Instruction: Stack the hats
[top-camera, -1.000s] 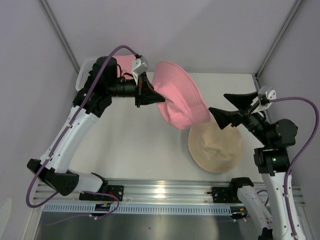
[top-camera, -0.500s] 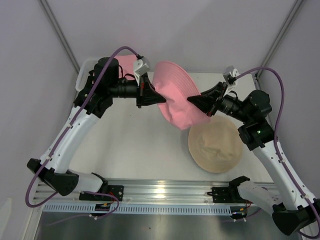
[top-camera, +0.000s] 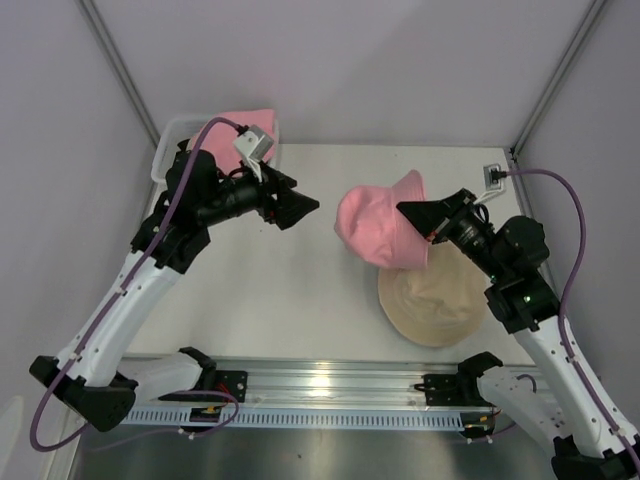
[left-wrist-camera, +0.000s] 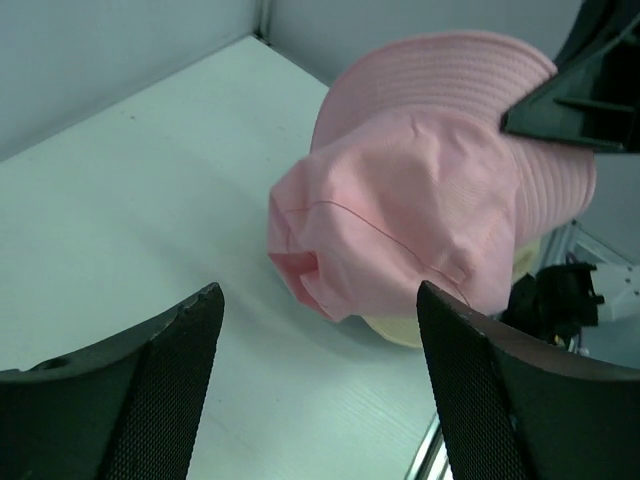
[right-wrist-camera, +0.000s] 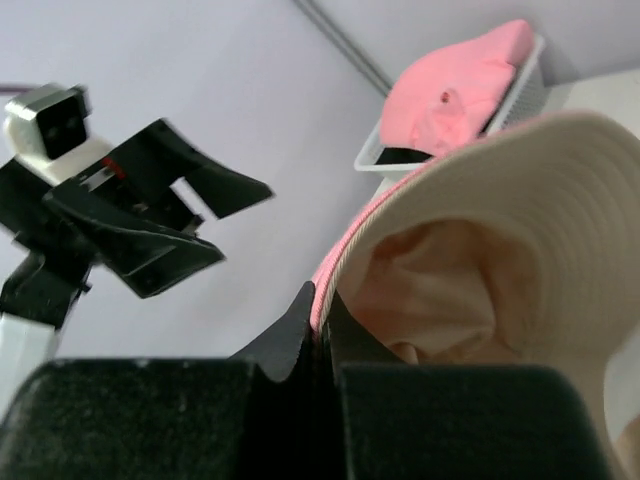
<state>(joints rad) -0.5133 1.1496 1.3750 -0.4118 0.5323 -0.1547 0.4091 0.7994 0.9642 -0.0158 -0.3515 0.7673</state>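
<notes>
A pink hat (top-camera: 375, 225) hangs by its brim from my right gripper (top-camera: 407, 211), which is shut on the brim's edge; its crown droops over the left rim of a beige hat (top-camera: 435, 305) lying flat on the table. In the right wrist view the fingers (right-wrist-camera: 300, 325) pinch the pink edge, and the hat's cream lining (right-wrist-camera: 500, 200) fills the right part of the frame. My left gripper (top-camera: 300, 208) stands open and empty, left of the pink hat and apart from it. Its wrist view has the pink hat (left-wrist-camera: 420, 220) ahead of the wide jaws, with the beige hat (left-wrist-camera: 400, 332) under it.
A white mesh basket (top-camera: 168, 150) stands at the back left corner with another pink hat (top-camera: 250, 124) in it, also in the right wrist view (right-wrist-camera: 450, 95). The enclosure's grey walls close in the table. A metal rail (top-camera: 320, 385) runs along the near edge.
My right gripper came in and shut on the pink hat's brim. The left gripper let go and drew back left. The hat moved right and down over the beige hat.
</notes>
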